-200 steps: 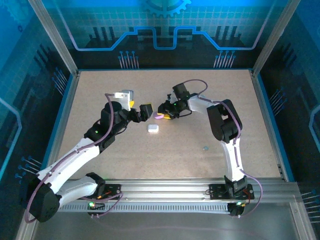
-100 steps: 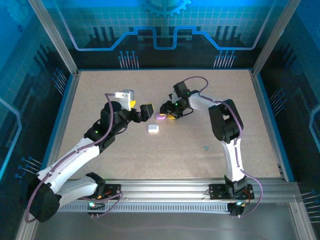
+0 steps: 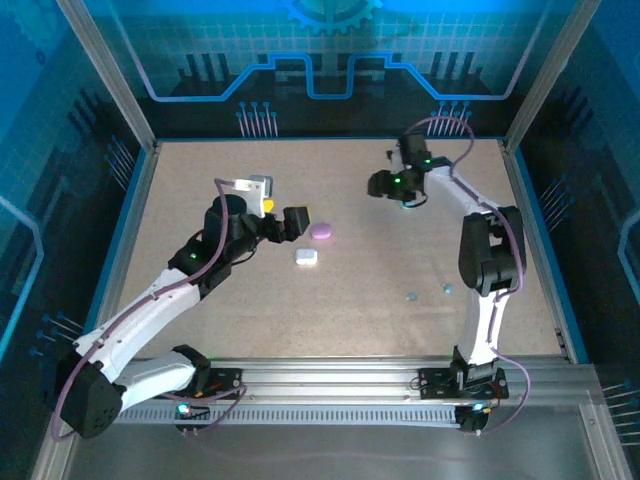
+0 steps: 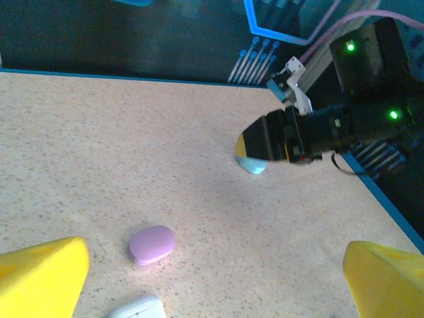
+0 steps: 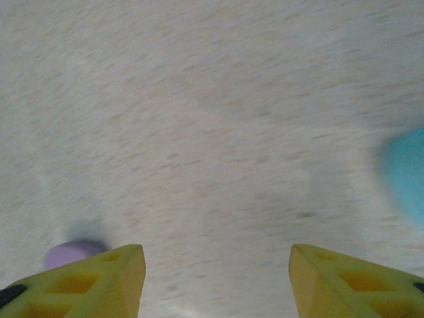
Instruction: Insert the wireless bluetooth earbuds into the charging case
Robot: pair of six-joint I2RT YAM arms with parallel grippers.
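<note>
Top external view shows two tiny earbuds (image 3: 411, 296); wrist views show left tool (image 4: 212, 281) and right tool (image 5: 215, 257) spread, empty.

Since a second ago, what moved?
The right gripper opened wider, left the pink case and swung away to the far right, above a teal case. The pink case, white case and open left gripper stayed put.

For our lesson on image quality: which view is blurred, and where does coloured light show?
Right wrist view: motion blur streaks the tabletop and smears the teal case at the right edge. Left wrist view: sharp, the pink case crisp. Top external view: sharp, blue glow on the back panel.
</note>
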